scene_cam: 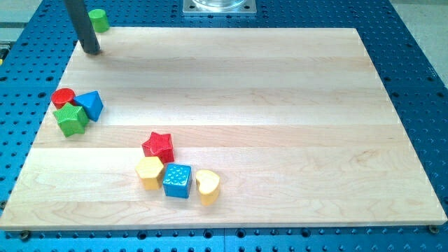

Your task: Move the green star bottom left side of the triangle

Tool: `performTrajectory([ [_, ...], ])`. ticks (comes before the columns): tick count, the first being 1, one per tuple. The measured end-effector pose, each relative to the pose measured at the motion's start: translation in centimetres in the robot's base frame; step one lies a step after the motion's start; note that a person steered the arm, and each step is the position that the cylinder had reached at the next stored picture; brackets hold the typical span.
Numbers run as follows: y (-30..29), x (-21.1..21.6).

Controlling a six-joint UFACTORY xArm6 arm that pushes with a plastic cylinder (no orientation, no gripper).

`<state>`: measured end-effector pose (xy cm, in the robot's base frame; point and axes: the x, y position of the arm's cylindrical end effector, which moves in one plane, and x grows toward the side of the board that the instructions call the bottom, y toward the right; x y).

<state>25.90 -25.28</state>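
The green star lies near the board's left edge, touching the blue triangle on its lower left. A red cylinder sits just above the star, left of the triangle. My tip is at the board's upper left, well above this cluster and apart from it. A green cylinder stands just right of the rod at the top edge.
A second cluster sits at bottom centre: a red star, a yellow hexagon, a blue cube and a yellow heart. The wooden board rests on a blue perforated table.
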Motion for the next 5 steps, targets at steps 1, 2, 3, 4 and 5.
performTrajectory([
  [1, 4.7, -0.3],
  [2, 9.4, 3.0],
  [3, 9.2, 13.1],
  [4, 2.7, 19.1],
  [5, 1.4, 22.3],
])
